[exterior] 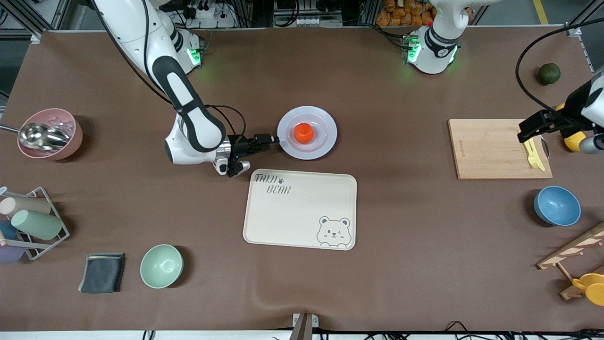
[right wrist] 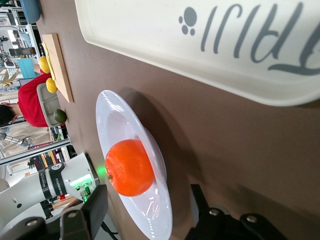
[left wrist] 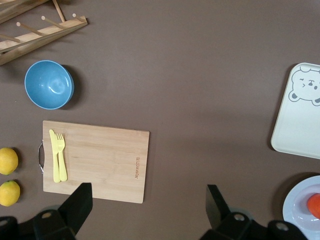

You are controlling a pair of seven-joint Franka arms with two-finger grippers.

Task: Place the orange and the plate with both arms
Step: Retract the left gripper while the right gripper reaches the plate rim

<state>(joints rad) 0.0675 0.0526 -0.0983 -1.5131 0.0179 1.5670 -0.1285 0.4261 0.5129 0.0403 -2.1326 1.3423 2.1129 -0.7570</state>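
The orange (exterior: 304, 133) sits in the middle of the pale plate (exterior: 325, 141), which rests on the brown table just farther from the front camera than the bear tray. My right gripper (exterior: 276, 140) is low at the plate's rim, on the side toward the right arm's end. In the right wrist view the gripper (right wrist: 147, 212) is open, with the plate's rim (right wrist: 107, 115) between its fingers and the orange (right wrist: 129, 167) just ahead. My left gripper (exterior: 531, 130) is open and empty, high over the cutting board's end; its wrist view (left wrist: 147, 205) shows the plate (left wrist: 295, 210) at the frame's edge.
The cream bear tray (exterior: 300, 208) lies beside the plate, nearer the front camera. A wooden cutting board (exterior: 490, 148) with a yellow fork (exterior: 534, 156), a blue bowl (exterior: 557, 205), a lemon (exterior: 573, 140) and a dark green fruit (exterior: 549, 73) are at the left arm's end. A mint bowl (exterior: 161, 266) and pink bowl (exterior: 52, 134) are at the right arm's end.
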